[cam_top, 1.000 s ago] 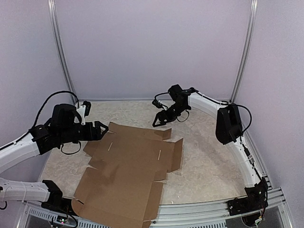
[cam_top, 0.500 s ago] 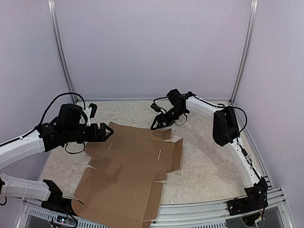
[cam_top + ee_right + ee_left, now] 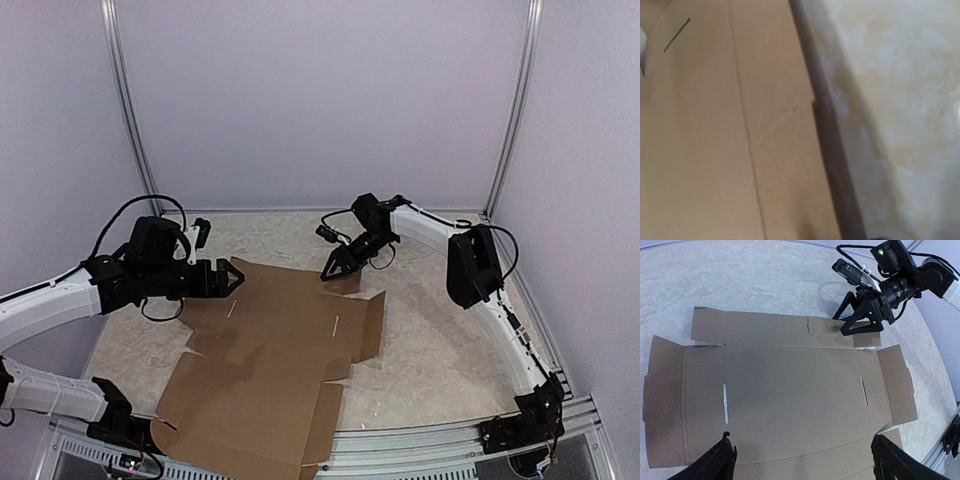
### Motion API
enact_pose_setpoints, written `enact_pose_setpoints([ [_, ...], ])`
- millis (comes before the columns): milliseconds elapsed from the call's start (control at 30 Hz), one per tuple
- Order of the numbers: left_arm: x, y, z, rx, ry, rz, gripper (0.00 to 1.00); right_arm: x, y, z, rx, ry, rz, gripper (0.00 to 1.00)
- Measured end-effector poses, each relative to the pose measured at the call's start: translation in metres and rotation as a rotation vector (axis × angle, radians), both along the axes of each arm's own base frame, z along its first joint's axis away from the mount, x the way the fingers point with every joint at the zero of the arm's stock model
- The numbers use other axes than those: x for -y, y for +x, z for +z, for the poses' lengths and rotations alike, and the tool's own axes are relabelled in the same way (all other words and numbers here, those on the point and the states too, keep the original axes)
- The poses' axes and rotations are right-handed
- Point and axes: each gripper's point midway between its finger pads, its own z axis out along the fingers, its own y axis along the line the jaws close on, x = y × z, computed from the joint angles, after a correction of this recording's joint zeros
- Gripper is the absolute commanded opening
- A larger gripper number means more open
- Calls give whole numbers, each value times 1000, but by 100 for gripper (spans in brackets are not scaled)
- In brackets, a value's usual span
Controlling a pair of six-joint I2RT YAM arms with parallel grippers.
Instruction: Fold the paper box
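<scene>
While the left gripper (image 3: 233, 279) hangs with its fingers (image 3: 724, 460) spread wide and empty above the left end of the sheet, the right gripper (image 3: 838, 326) has its fingers part-way apart. They are narrower than the left pair, with their tips down at the free edge of the far flap (image 3: 770, 330). Whether that edge sits between them I cannot tell, because the right wrist view shows only board and its shadowed edge close up.

The paper box (image 3: 280, 350) lies unfolded and flat on the desk (image 3: 430, 340), flaps spread out, one end reaching the desk's near edge. It looks light and stiff. It will likely bend cleanly only along its scored creases, and it may slide on the smooth desk if pushed from one side. A thin edge lying flat gives little to pinch, so the best hold is probably a flap's free edge near mid-length. The other fingers could then pin the main panel (image 3: 795, 390) beside the crease.
</scene>
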Motion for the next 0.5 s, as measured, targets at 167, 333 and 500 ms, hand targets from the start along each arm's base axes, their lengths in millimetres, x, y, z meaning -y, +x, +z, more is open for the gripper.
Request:
enact_pose_setpoints([
  [167, 1, 2, 2, 2, -2, 0, 96, 0, -4, -3, -8, 5, 18, 37],
  [333, 0, 3, 4, 7, -6, 3, 96, 0, -6, -2, -8, 14, 32, 30],
  [500, -1, 4, 4, 7, -7, 5, 96, 1, -7, 2, 13, 17, 48, 17],
])
